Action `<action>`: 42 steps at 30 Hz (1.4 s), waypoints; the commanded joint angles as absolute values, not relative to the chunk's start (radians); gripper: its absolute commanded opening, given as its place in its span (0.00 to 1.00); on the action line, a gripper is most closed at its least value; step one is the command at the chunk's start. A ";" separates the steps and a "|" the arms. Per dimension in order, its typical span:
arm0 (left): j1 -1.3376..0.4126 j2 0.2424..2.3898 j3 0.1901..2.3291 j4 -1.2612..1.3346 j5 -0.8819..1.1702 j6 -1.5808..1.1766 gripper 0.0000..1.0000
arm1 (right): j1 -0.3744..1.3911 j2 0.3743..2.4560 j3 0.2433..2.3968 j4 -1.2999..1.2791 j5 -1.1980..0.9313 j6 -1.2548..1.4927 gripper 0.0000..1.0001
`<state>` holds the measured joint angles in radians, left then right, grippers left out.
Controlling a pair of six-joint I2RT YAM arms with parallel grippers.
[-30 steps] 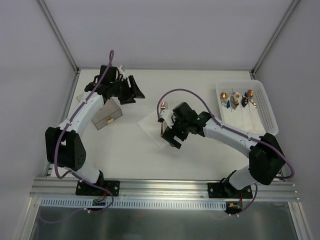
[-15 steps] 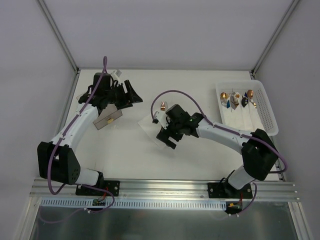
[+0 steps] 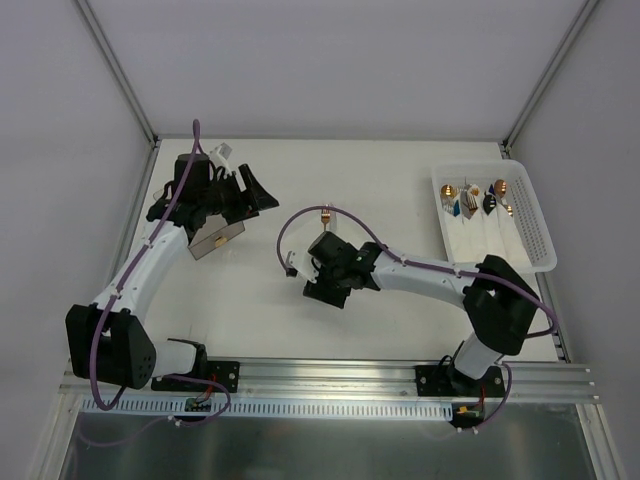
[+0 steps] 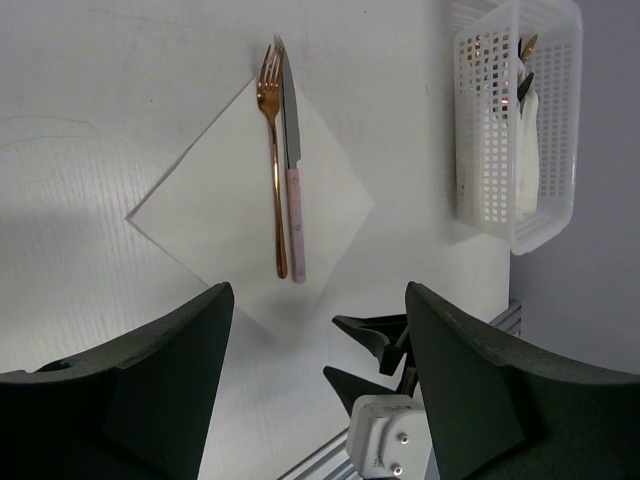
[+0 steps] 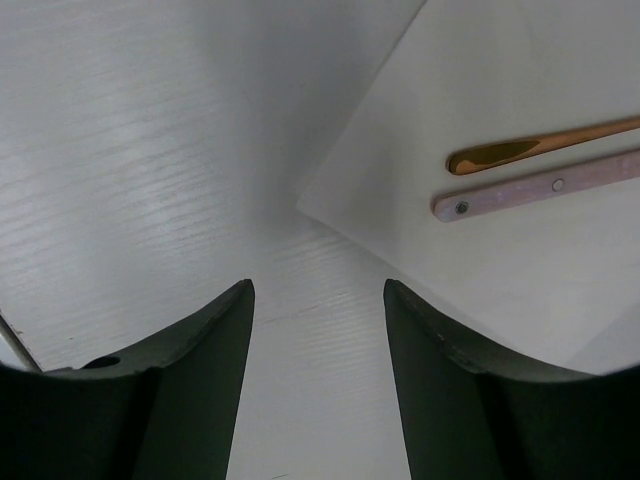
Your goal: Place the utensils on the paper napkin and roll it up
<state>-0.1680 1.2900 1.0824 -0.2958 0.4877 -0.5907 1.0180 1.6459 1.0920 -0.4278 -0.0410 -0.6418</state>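
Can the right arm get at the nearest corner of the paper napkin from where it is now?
Probably yes. The right gripper is open just short of a corner of the paper napkin, with only bare table between; the fork and knife lie farther in.

The white matte counter (image 3: pixel 400 190) carries three things, all well apart. Near its middle a thin white square paper napkin (image 4: pixel 210 210) lies flat, turned so its corners point like a diamond. Along the right edge sits a white perforated plastic basket (image 3: pixel 538 225), long side running front to back. On the left side, toward the back, rests a small grey-brown box (image 3: pixel 222 238).
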 commanded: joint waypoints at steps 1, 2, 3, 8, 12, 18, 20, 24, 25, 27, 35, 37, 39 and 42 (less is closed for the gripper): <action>-0.158 1.293 1.081 -0.256 0.520 -0.603 0.70 | 1.040 1.658 1.091 -0.388 -0.006 -0.673 0.58; -0.156 1.298 1.084 -0.255 0.522 -0.603 0.70 | 1.045 1.661 1.086 -0.377 -0.006 -0.683 0.58; -0.153 1.301 1.089 -0.255 0.523 -0.603 0.70 | 1.052 1.666 1.085 -0.373 -0.006 -0.686 0.58; -0.150 1.304 1.092 -0.252 0.526 -0.604 0.70 | 1.077 1.700 1.089 -0.347 0.037 -0.689 0.57; -0.144 1.298 1.086 -0.253 0.522 -0.620 0.70 | 1.091 1.724 1.088 -0.313 0.110 -0.667 0.58; -0.144 1.289 1.072 -0.253 0.517 -0.623 0.71 | 1.092 1.743 1.060 -0.235 0.205 -0.660 0.57; -0.144 1.289 1.068 -0.253 0.514 -0.623 0.70 | 1.091 1.747 1.054 -0.215 0.207 -0.664 0.56; -0.140 1.285 1.058 -0.255 0.514 -0.618 0.71 | 1.095 1.758 1.055 -0.204 0.199 -0.663 0.53; -0.138 1.284 1.057 -0.253 0.514 -0.618 0.71 | 1.098 1.758 1.055 -0.203 0.199 -0.663 0.51; -0.137 1.278 1.051 -0.253 0.512 -0.620 0.71 | 1.103 1.747 1.045 -0.192 0.195 -0.658 0.48; -0.135 1.252 1.031 -0.252 0.506 -0.623 0.71 | 1.127 1.720 1.026 -0.190 0.147 -0.673 0.55; -0.135 1.250 1.028 -0.252 0.503 -0.623 0.71 | 1.141 1.712 1.022 -0.195 0.150 -0.672 0.60; -0.135 1.249 1.025 -0.252 0.503 -0.623 0.71 | 1.149 1.706 1.017 -0.198 0.152 -0.672 0.60; -0.135 1.252 1.020 -0.250 0.503 -0.626 0.71 | 1.160 1.706 1.009 -0.176 0.179 -0.680 0.58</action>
